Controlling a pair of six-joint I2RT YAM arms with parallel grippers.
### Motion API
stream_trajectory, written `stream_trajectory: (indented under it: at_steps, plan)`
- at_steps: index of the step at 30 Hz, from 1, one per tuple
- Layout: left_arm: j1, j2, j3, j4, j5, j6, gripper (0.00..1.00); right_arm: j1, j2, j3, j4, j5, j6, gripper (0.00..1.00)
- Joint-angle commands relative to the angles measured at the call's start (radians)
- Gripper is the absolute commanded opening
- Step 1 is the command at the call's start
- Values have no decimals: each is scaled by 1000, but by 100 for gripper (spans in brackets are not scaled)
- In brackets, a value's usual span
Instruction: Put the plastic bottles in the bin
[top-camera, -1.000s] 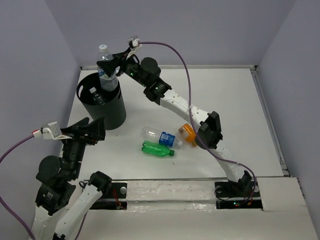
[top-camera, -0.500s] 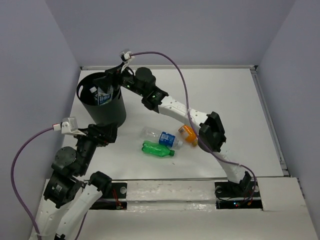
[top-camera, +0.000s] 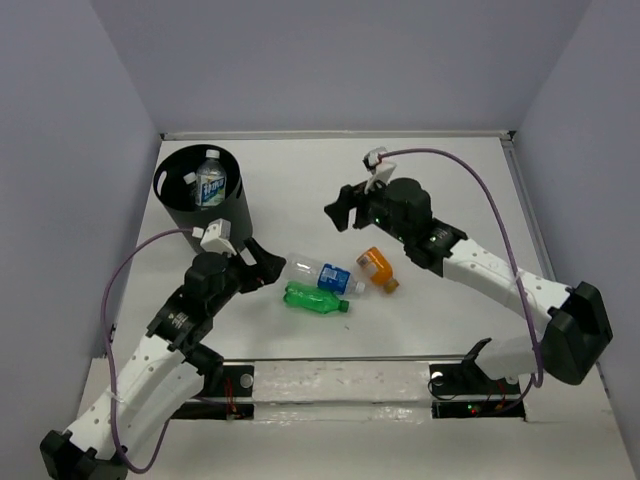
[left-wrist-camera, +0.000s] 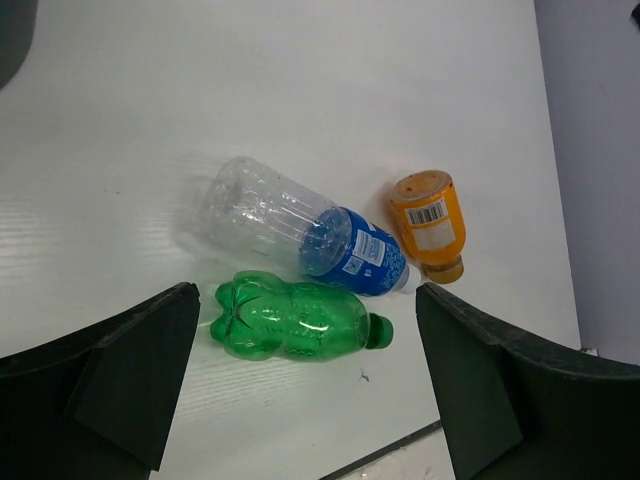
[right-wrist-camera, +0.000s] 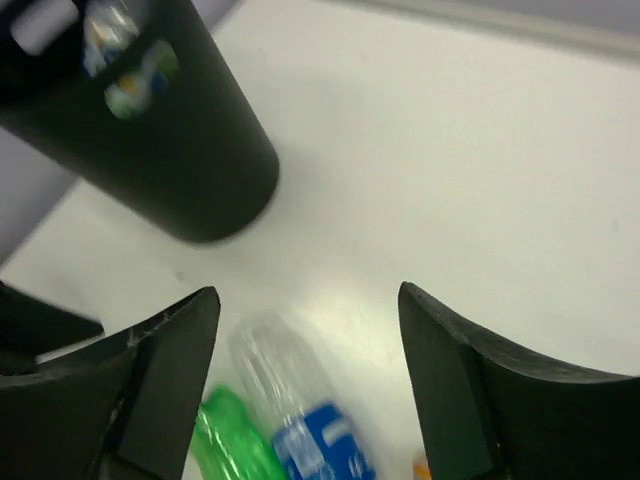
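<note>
The black bin (top-camera: 205, 215) stands at the back left with a clear bottle (top-camera: 210, 182) inside it. On the table lie a clear bottle with a blue label (top-camera: 320, 273), a green bottle (top-camera: 315, 298) and an orange bottle (top-camera: 376, 268). My left gripper (top-camera: 262, 268) is open just left of the clear and green bottles; the left wrist view shows the green bottle (left-wrist-camera: 292, 322) between its fingers. My right gripper (top-camera: 340, 211) is open and empty, above the table right of the bin. The right wrist view shows the bin (right-wrist-camera: 140, 110).
The white table (top-camera: 450, 200) is walled by grey panels at the back and sides, with a raised lip on the right. The arm bases sit on a white strip (top-camera: 340, 385) at the near edge.
My right gripper let the clear bottle go into the bin, then drew back right and toward the middle. My left arm swung in from the left toward the bottles on the table.
</note>
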Motion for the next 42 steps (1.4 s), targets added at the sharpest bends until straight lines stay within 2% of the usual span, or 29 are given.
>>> stream_trajectory:
  at_steps: [1, 3, 11, 15, 23, 26, 27, 30, 33, 36, 39, 42]
  plan:
    - [-9, 74, -14, 166, 45, -38, 99, -42, -120, -175, -326, 158, 2, 88]
    - [-13, 95, 6, 190, 32, -33, 99, -65, -138, -225, -403, 189, 17, 95]
    - [-54, 227, 97, 211, 52, 11, 99, -74, -113, -339, -429, 154, 61, 93]
    - [-106, 247, 95, 215, 25, 17, 99, -84, -64, -325, -425, 126, 54, 91]
    - [-120, 229, 147, 182, 25, 80, 99, -102, 114, -211, -394, 111, 11, 86]
    - [-120, 204, 178, 157, 25, 121, 99, -102, 156, -172, -394, 137, -5, 84]
    - [-120, 197, 199, 140, 32, 138, 99, -102, 162, -151, -396, 132, -9, 74]
    - [-121, 165, 255, 99, 50, 233, 99, -102, 150, -114, -414, 160, -23, 56]
    - [-120, 82, 291, 76, 39, 318, 99, -102, 66, -69, -432, 184, -46, 56]
    - [-121, -1, 289, 123, 22, 365, 99, -75, -26, -8, -438, 193, -69, 54]
    - [-120, -122, 266, 186, -89, 379, 99, -9, -51, 131, -414, 151, -83, 51]
    - [-121, -230, 240, 238, -206, 384, 99, 77, -1, 306, -333, 102, -112, 51]
